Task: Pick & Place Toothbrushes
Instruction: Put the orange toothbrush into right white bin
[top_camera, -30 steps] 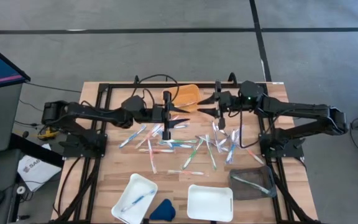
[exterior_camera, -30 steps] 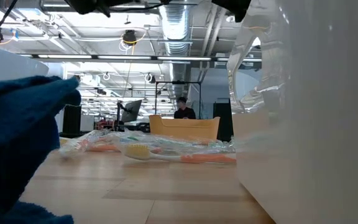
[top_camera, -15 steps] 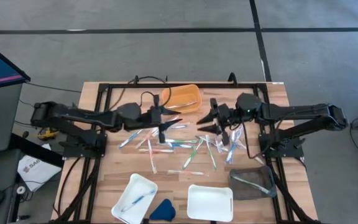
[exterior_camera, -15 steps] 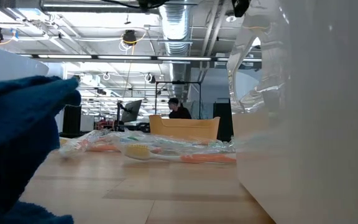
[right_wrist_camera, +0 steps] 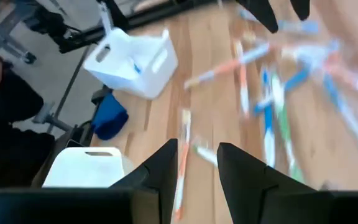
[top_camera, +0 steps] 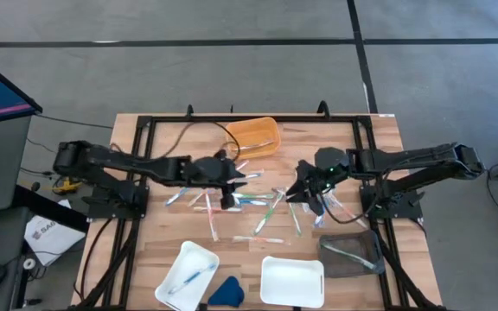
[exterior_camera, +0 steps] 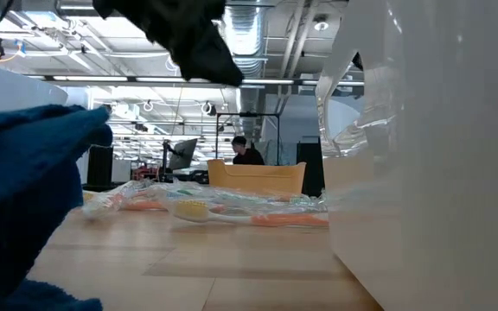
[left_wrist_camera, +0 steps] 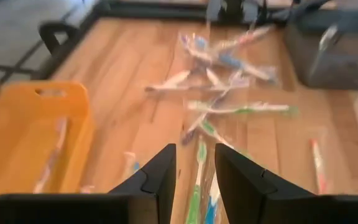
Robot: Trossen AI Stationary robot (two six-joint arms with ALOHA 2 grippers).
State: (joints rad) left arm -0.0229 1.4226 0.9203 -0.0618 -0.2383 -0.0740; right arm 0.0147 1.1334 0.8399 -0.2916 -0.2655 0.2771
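Many thin toothbrushes (top_camera: pixel 253 206) in blue, green, orange and white lie scattered on the middle of the wooden table; they also show in the left wrist view (left_wrist_camera: pixel 229 106), the right wrist view (right_wrist_camera: pixel 272 93) and the low view (exterior_camera: pixel 223 210). My left gripper (top_camera: pixel 232 188) (left_wrist_camera: pixel 194 180) is open above the left part of the pile. My right gripper (top_camera: pixel 296 192) (right_wrist_camera: pixel 194 168) is open above its right part. The two face each other across the pile.
An orange tray (top_camera: pixel 253 136) stands at the far side and holds a toothbrush (left_wrist_camera: pixel 51 155). Two white trays (top_camera: pixel 186 263) (top_camera: pixel 292 281) and a dark grey tray (top_camera: pixel 351 252) line the near edge. A dark-blue cloth (top_camera: pixel 226 291) lies between the white trays. A black frame edges the table.
Both grippers have moved from beside the orange tray toward the near edge and downward, ending over the toothbrush pile. In the low view a dark arm has dropped into the top of the picture. The toothbrushes have stayed where they were.
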